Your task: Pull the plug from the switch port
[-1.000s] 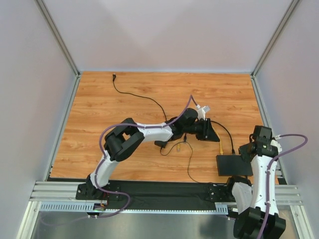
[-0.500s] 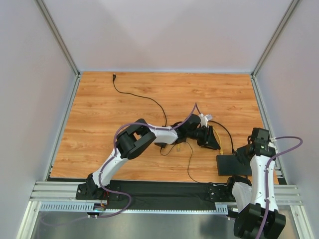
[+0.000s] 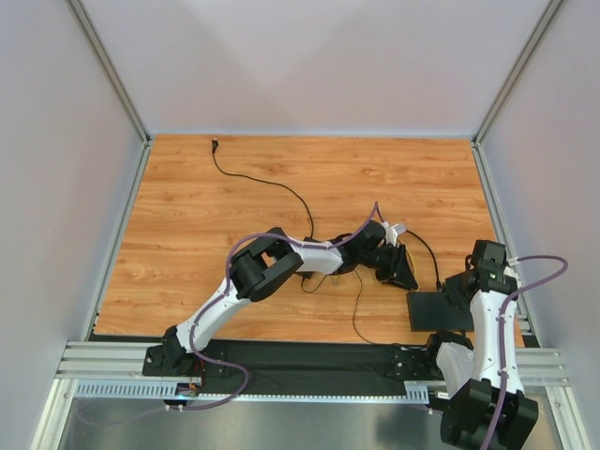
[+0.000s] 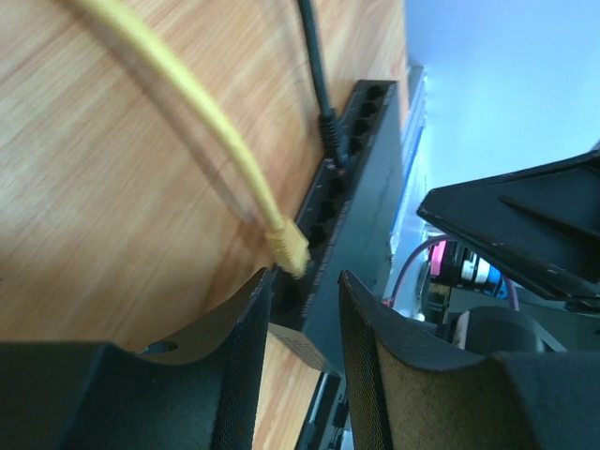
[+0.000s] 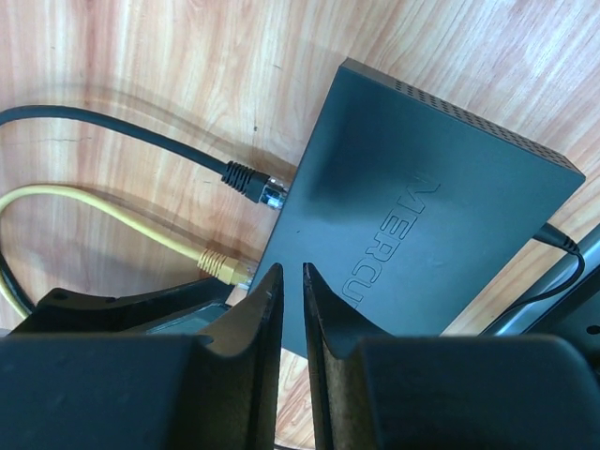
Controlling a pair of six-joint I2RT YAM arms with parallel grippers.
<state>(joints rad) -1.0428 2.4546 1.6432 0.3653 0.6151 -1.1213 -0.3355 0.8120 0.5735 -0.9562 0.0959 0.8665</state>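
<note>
The switch (image 3: 439, 310) is a flat black box at the table's front right. In the left wrist view its port side (image 4: 361, 216) holds a yellow plug (image 4: 289, 247) and, farther along, a black plug (image 4: 330, 127). My left gripper (image 4: 305, 281) is open, its jaws empty, with the yellow plug just ahead of the left fingertip. From above, the left gripper (image 3: 398, 267) sits just left of the switch. In the right wrist view the switch (image 5: 422, 225), yellow plug (image 5: 223, 265) and black plug (image 5: 253, 183) show. My right gripper (image 5: 292, 272) is shut with its tips over the switch's near corner.
A long black cable (image 3: 272, 187) runs from a loose plug (image 3: 215, 143) at the back left toward the middle. A thin black lead (image 3: 356, 309) loops toward the front rail (image 3: 281, 361). Another lead (image 5: 553, 239) leaves the switch's far side. Walls close in on both sides.
My left arm has swung right and forward, bringing its gripper down beside the switch's port side, and its jaws have widened a little. The right arm has barely shifted.
</note>
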